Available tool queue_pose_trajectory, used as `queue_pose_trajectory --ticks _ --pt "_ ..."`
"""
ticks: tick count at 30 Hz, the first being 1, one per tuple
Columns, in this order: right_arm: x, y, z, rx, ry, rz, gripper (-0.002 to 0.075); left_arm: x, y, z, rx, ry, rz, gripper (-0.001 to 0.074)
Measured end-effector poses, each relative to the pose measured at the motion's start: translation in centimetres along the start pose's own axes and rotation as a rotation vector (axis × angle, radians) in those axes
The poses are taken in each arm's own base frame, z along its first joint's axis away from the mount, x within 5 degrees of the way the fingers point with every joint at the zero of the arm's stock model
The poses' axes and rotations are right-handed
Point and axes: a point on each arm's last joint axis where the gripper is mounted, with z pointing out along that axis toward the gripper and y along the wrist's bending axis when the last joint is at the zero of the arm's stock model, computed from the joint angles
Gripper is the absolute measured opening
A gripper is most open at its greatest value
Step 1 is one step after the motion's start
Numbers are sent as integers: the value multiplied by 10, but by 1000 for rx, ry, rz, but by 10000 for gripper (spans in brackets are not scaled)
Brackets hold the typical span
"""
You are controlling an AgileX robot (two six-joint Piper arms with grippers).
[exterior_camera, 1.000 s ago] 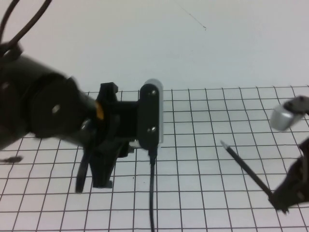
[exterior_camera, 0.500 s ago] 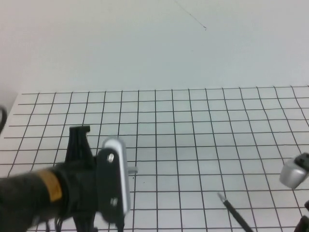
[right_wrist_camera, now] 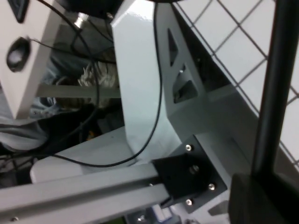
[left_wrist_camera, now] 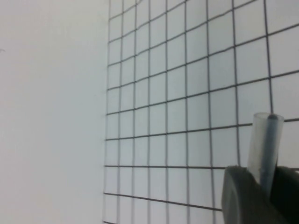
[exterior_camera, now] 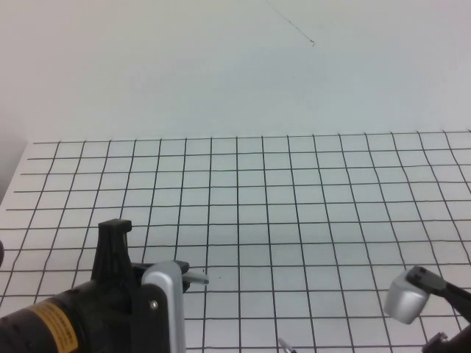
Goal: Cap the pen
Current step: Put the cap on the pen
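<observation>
The clear-and-black cap (left_wrist_camera: 264,147) stands between the fingers of my left gripper (left_wrist_camera: 261,179), which is shut on it above the grid mat. In the high view the left arm (exterior_camera: 88,316) fills the near left corner, and the cap's end (exterior_camera: 196,278) pokes out beside its wrist camera. The black pen (right_wrist_camera: 279,84) runs up out of my right gripper (right_wrist_camera: 268,186), which is shut on its shaft. From above only the pen's silver tip (exterior_camera: 285,345) shows at the near edge, left of the right arm's wrist camera (exterior_camera: 405,298).
A white mat with a black grid (exterior_camera: 294,213) covers the table, with plain white surface (exterior_camera: 221,66) beyond its far edge. The right wrist view shows the robot's white frame (right_wrist_camera: 140,93), an aluminium rail (right_wrist_camera: 79,191) and loose cables (right_wrist_camera: 93,154).
Both arms have drawn back toward the near edge of the high view. The pen has slid down with the right arm until only its tip shows.
</observation>
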Motion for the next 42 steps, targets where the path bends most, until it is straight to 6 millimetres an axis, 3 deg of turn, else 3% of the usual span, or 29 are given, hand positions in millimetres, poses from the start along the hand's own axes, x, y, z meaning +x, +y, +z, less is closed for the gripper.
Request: queue_pose_trajectory --ticks 4,10,16,23,31,42 --pt "-4 -5 7 -56 30 48 -3 0 1 0 -10 -5 135 81" --pt "-12 -14 13 -76 54 40 -3 -4 -1 0 -8 -24 162 81" --pt "-23 -17 13 -92 72 41 -3 -11 -22 1 70 -75 283 81" --pt "-30 -21 17 -107 95 56 -3 -8 -28 2 41 -98 296 81" --pt "-30 -10 34 -152 143 -20 -3 -9 -27 2 34 -102 287 81" --pt "-31 -10 34 -153 132 -46 -3 -8 -29 2 52 -92 287 81"
